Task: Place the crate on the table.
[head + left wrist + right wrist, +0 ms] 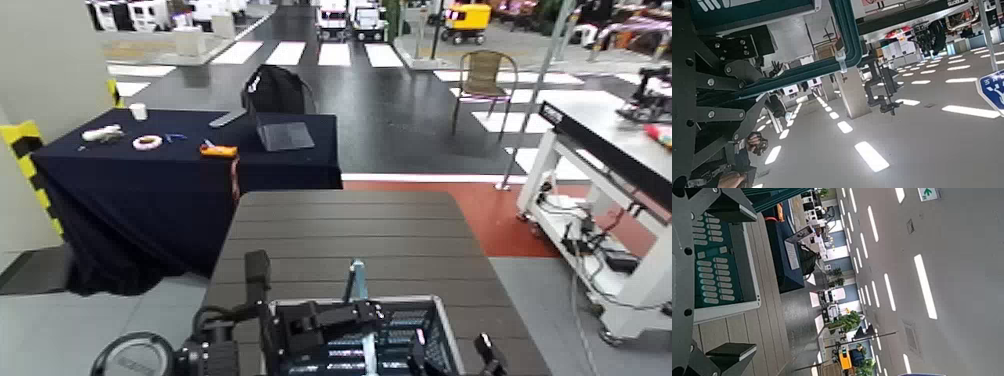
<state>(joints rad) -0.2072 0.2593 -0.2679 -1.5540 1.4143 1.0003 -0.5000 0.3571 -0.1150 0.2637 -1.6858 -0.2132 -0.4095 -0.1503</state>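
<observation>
The grey-blue lattice crate (400, 345) sits low at the near end of the dark brown slatted table (340, 230); I cannot tell whether it rests on the slats. Its thin teal handle (355, 280) stands upright. My left gripper (320, 322) is at the crate's upright handle. In the left wrist view the left gripper (727, 90) is closed around the teal handle (848, 43). My right gripper (487, 352) is at the crate's right end. In the right wrist view the right gripper (727, 282) is open, its fingers (719, 207) straddling the crate's wall (715, 270) above the slats (758, 337).
A navy-draped table (180, 170) with small items and a black bag stands to the far left. A white-framed workbench (600, 130) stands at the right with cables under it. A chair (485, 75) is behind on the dark floor.
</observation>
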